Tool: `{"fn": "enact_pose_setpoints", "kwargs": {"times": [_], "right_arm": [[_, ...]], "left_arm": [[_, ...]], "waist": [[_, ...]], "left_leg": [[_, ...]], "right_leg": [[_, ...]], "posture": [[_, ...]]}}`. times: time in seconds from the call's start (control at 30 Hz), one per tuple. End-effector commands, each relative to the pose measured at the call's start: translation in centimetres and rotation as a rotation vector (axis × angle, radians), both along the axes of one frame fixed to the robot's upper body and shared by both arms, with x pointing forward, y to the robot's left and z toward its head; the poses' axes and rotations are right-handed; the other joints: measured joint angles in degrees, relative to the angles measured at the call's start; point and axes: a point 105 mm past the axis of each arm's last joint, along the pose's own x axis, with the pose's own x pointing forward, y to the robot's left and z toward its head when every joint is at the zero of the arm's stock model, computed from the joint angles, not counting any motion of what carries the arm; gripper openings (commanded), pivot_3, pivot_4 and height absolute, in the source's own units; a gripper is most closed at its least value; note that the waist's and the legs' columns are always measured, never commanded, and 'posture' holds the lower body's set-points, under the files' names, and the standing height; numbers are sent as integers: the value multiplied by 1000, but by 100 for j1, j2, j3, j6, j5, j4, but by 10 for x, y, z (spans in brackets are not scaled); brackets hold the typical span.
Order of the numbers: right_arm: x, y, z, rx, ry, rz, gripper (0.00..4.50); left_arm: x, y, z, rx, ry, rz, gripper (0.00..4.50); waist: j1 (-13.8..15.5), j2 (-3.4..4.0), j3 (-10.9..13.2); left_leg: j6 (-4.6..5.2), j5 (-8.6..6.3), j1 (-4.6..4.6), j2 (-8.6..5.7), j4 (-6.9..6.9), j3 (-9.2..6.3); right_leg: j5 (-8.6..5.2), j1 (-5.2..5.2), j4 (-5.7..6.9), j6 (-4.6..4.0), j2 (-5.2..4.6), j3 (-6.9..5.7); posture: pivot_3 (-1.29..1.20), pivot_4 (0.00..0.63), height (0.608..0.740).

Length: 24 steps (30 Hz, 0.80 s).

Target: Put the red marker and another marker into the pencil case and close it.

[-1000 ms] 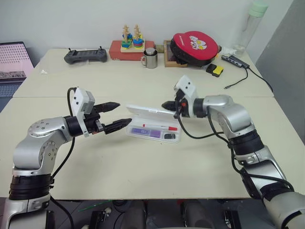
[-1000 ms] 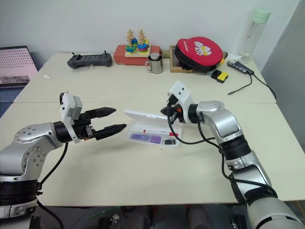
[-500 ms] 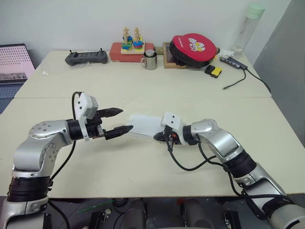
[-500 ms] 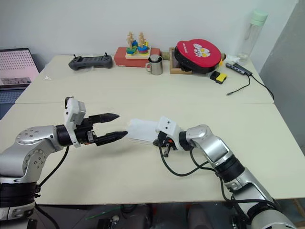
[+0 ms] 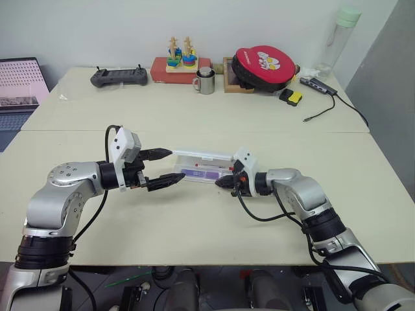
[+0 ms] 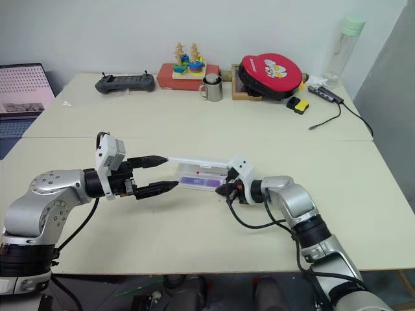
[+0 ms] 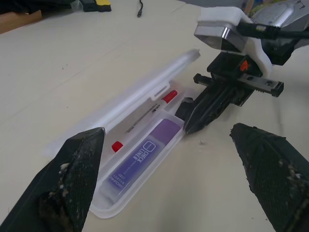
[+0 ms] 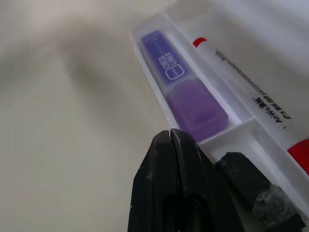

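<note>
The left pincer point(image 5: 161, 168) is hovering with its 2 black fingers spread wide, just beside the left end of the flat white translucent plastic pencil case point(image 5: 206, 173), which is lying near the middle of the counter point(image 5: 194, 220), well in from its near edge. The case's long axis is running left to right, roughly parallel to that near edge, so the left pincer is pointing along it from the left end.

The hinged lid point(image 7: 145, 92), a thin frosted sheet with rounded corners, is standing partly raised over the far long side. Inside the tray, the short, thick lilac-purple highlighter-style marker point(image 7: 140, 157) with a darker cap is lying along the near wall, and the slim white-barrelled red marker point(image 7: 145, 116) with a red cap and red tail end is lying beside it on the far side, both parallel to the case. Both look smooth, hard plastic and seem fully seated.

The right pincer point(image 5: 222, 183) is at the case's near right corner, its fingers pressed together and holding nothing, its tip at or against the tray's near rim; contact I cannot tell for certain. Of the 2 arms, the right one is nearer the case.

By my judgement only the closing is left, and it is turning on the lid lying above and beyond the right pincer: pressing it down toward the near long edge should snap it shut, with the tray liable to slide on the smooth pale counter.
</note>
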Motion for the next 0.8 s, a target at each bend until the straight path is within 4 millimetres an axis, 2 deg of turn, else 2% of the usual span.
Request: {"fn": "enact_pose_setpoints", "kwargs": {"times": [0.03, 0.2, 0.27, 0.37, 0.4, 0.43, 0.47, 0.5, 0.57, 0.63, 0.8], "right_arm": [[2, 1, 18, 45, -71, 23, 16], [-37, 10, 52, 118, -145, 257, 16], [-56, 12, 75, 194, -161, 364, 16], [-62, 13, 98, 261, -198, 397, 16], [-52, 14, 103, 259, -216, 338, 16], [-28, 13, 105, 230, -233, 213, 16], [-6, 9, 100, 167, -244, 105, 16], [7, 6, 95, 120, -253, 37, 16], [22, 2, 86, 73, -242, -39, 16], [28, 0, 76, 50, -214, -74, 16], [25, 0, 58, -4, -202, -51, 16]], "left_arm": [[1, -2, 11, 15, -55, -14, 4500], [1, -2, 12, 17, -63, -13, 4500], [1, -3, 12, 15, -66, -14, 4500], [1, -2, 13, 16, -68, -15, 4500], [1, -2, 13, 16, -69, -13, 4500], [2, -2, 13, 15, -70, -10, 4500], [1, -2, 14, 11, -71, -12, 4500], [1, -3, 14, 9, -71, -13, 4500], [1, -4, 15, 6, -72, -15, 4500], [1, -3, 15, 5, -75, -11, 4500], [2, -2, 17, 0, -78, -5, 4500]], "waist": [[-1, 0, 0], [-1, 6, 4], [-2, 6, 4], [-4, 7, 5], [-9, 7, 5], [-20, 7, 5], [-33, 8, 5], [-31, 8, 6], [-15, 8, 5], [22, 7, 5], [-1, 8, 5]], "left_leg": [[0, 0, -2, 0, -7, 0], [0, 0, -21, 1, -14, 3], [0, 0, -27, 0, -14, 3], [0, 0, -25, 5, -14, 2], [0, 0, -25, 6, -14, 2], [0, 0, -24, 7, -14, 2], [0, 0, -19, 9, -14, 3], [-2, 1, -15, 10, -13, 4], [-8, 5, -5, 16, -13, 3], [-9, 5, -5, 22, -13, 2], [-9, 6, -47, 22, -13, 6]], "right_leg": [[-1, -3, -2, -2, 0, 0], [-7, -22, -4, -11, 0, -1], [-7, -25, -6, -10, 0, -1], [-8, -23, -5, -9, 1, -5], [-8, -24, -5, -8, 2, -5], [-9, -24, -5, -6, 4, -4], [-10, -23, -5, -6, 6, -2], [-9, -23, -4, -5, 7, -1], [-8, -20, -2, -1, 14, -1], [-7, -19, -3, -5, 20, -2], [1, -55, -1, -21, 21, 1]], "posture": [[0, 150, 740], [0, 150, 740], [0, 150, 740], [0, 150, 740], [0, 150, 740], [0, 150, 740], [0, 150, 740], [0, 150, 740], [0, 150, 740], [0, 150, 740], [0, 150, 740]]}}
